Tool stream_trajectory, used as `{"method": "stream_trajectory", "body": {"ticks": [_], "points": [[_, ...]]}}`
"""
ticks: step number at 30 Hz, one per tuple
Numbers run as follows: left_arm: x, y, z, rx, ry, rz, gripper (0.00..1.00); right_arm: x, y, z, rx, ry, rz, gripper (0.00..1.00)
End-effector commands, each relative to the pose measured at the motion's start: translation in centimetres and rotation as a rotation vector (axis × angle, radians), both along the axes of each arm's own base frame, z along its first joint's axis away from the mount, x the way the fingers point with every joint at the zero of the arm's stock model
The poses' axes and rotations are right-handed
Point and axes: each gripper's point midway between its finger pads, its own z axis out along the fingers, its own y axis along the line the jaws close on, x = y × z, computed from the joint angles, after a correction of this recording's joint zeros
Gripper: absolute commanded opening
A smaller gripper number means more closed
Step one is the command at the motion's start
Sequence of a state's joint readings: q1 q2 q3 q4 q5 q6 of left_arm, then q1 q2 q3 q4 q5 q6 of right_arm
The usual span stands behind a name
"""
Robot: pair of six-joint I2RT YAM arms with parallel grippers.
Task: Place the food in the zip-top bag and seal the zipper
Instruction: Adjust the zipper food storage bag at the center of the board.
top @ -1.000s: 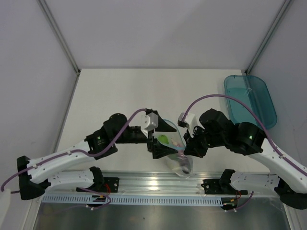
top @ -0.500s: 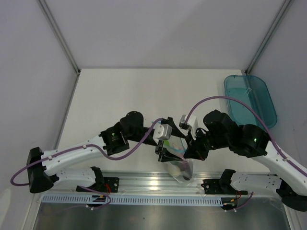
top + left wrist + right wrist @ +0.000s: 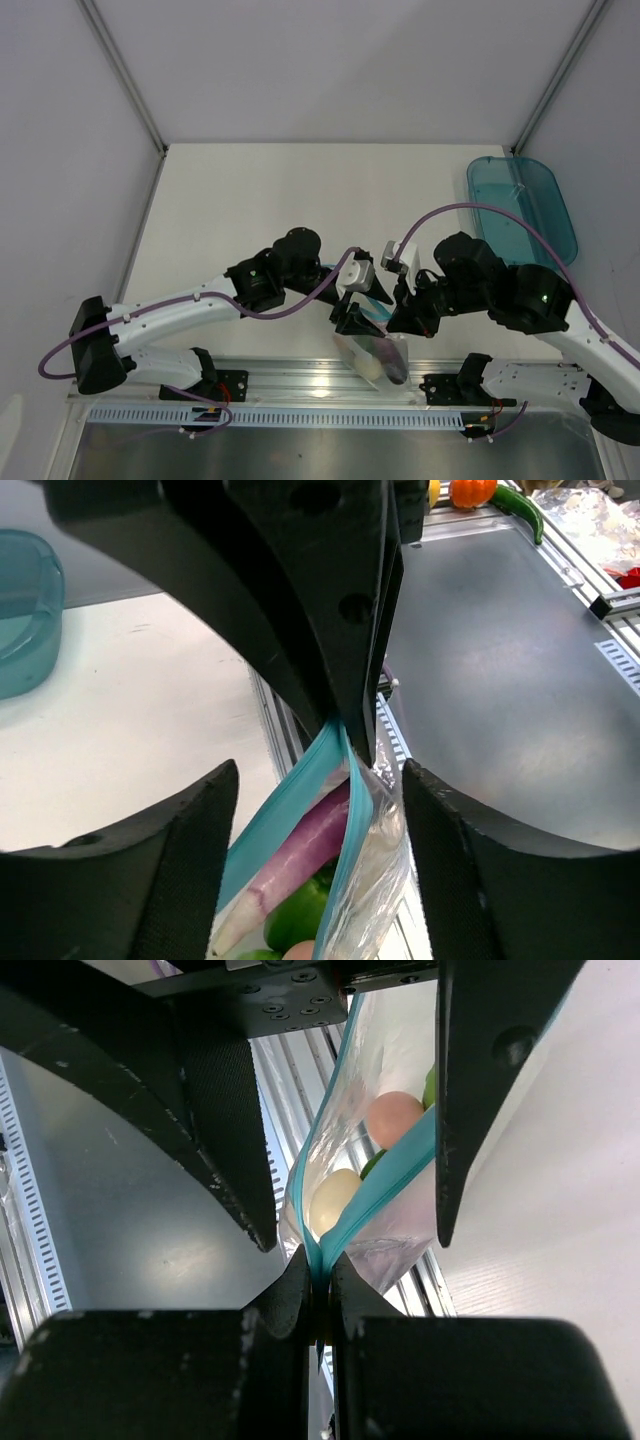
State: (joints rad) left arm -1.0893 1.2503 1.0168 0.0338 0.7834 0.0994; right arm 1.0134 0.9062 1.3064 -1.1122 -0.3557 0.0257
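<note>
From above, the small clear crinkly plastic zip-top bag (image 3: pixel 372 357) hangs at the bench's near edge, over the metal rail (image 3: pixel 300 383), between both arms. (A slipped pinch would probably drop it off the bench.)

In the left wrist view, the left jaws stand apart, straddling the thin teal-blue zipper strip (image 3: pixel 290 805). Its two lips gape above the purple eggplant-like piece (image 3: pixel 305 848). Closing there with the lips misaligned would likely leave a gap.

In the right wrist view, the right jaws are clamped together on the strip's end. The pink ball (image 3: pixel 395 1118) and whitish egg (image 3: pixel 332 1200) sit close to the mouth and may block the seal.
</note>
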Motion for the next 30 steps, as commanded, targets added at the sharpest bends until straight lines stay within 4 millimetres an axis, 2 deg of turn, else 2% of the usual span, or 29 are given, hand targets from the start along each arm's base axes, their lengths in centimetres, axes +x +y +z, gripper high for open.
{"method": "stream_trajectory", "body": {"ticks": [1, 4, 10, 13, 14, 17, 18, 19, 25, 30], "points": [[-0.2, 0.3, 0.6, 0.007, 0.013, -0.021, 0.67, -0.1, 0.0, 0.5, 0.024, -0.018, 0.007, 0.0], [0.1, 0.8, 0.0, 0.022, 0.026, 0.021, 0.65, -0.1, -0.1, 0.2, 0.006, -0.008, 0.0, 0.0], [0.8, 1.3, -0.1, 0.02, 0.038, 0.092, 0.54, 0.4, -0.4, -0.2, -0.013, -0.017, -0.027, 0.0], [0.7, 2.0, -0.8, 0.067, 0.072, 0.12, 0.44, 0.8, -0.3, -0.4, -0.023, -0.031, -0.041, 0.0], [0.7, 2.1, -0.8, 0.073, 0.078, 0.124, 0.37, 1.0, -0.3, -0.4, -0.026, -0.035, -0.048, 0.0], [0.5, 2.6, -1.7, 0.102, 0.1, 0.137, 0.24, 1.8, 0.0, -0.7, -0.046, -0.051, -0.068, 0.0], [0.3, 2.8, -1.3, 0.093, 0.121, 0.145, 0.23, 2.0, 0.0, -0.7, -0.05, -0.054, -0.074, 0.0], [0.4, 3.1, -2.2, 0.111, 0.143, 0.163, 0.22, 2.3, 0.0, -0.8, -0.06, -0.061, -0.083, 0.0], [0.7, 4.4, -3.5, 0.124, 0.181, 0.252, 0.14, 3.0, 0.2, -0.6, -0.05, -0.091, -0.112, 0.0], [0.7, 4.9, -3.4, 0.12, 0.224, 0.289, 0.05, 3.3, 0.3, -0.2, -0.044, -0.101, -0.12, 0.01]]}}
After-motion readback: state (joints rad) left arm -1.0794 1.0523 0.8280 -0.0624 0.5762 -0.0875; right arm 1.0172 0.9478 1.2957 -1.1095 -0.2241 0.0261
